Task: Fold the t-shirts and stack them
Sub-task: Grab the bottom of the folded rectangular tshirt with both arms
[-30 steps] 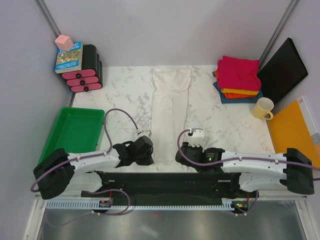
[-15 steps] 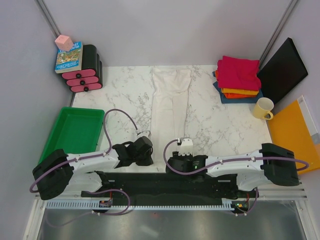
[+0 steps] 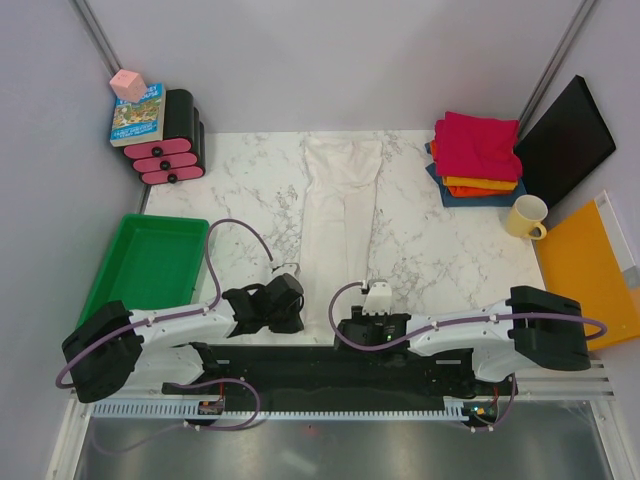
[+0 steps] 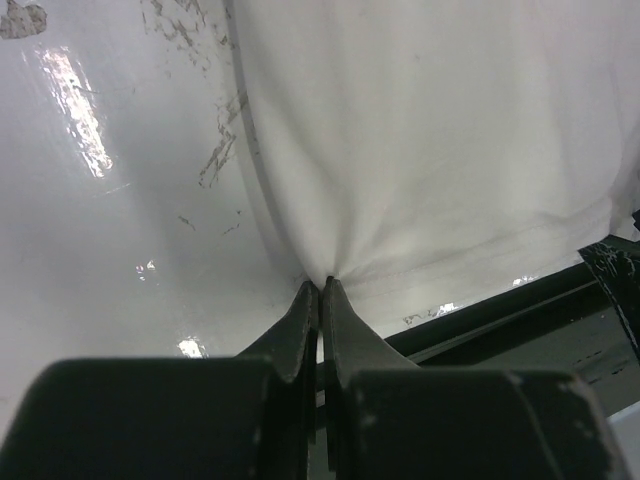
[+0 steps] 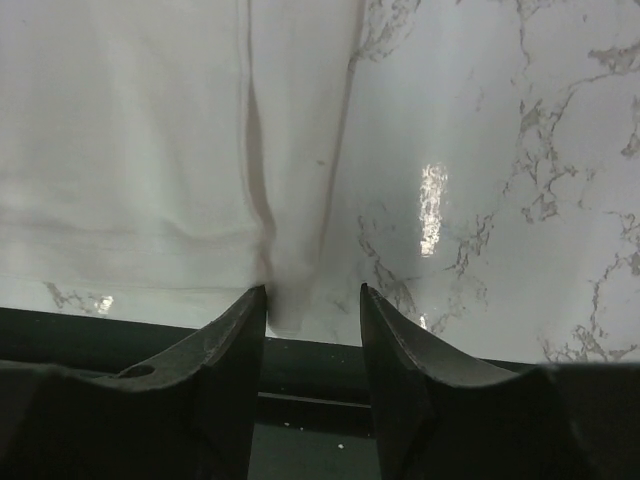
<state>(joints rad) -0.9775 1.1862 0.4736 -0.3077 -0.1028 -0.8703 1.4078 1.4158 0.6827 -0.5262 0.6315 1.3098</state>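
Pinching the near left corner of the hem, the left gripper (image 4: 320, 290) is clamping its fingers flat together on the off-white t-shirt (image 3: 340, 215), and the cloth is puckering into a small fan of creases at the tips. Beside the green tray (image 3: 150, 260), the left arm (image 3: 180, 320) is lying low along the near edge of the table (image 3: 440, 250), reaching inward from its base, its wrist pointing the gripper down onto the shirt's hem.

The shirt is lying down the middle of the table as a long narrow strip, already folded lengthwise. Its collar end is at the far side and its hem at the near edge, between the two grippers.

The right gripper (image 5: 313, 295) is waiting with its jaws about half apart, straddling the near right corner of the hem. The cloth is sitting in the gap, and neither finger is pressing on it yet. The right arm (image 3: 470, 325) is mirroring its partner, stretching low and inward from the right.

Holding both hem corners, it seems, is what the next fold is calling for. With the right side gripping too, the pair could be lifting the hem toward the collar.

At the far right corner, well apart, the stack of folded t-shirts (image 3: 478, 150) is sitting with magenta on top, orange beneath and dark blue at the bottom, presumably awaiting this one.
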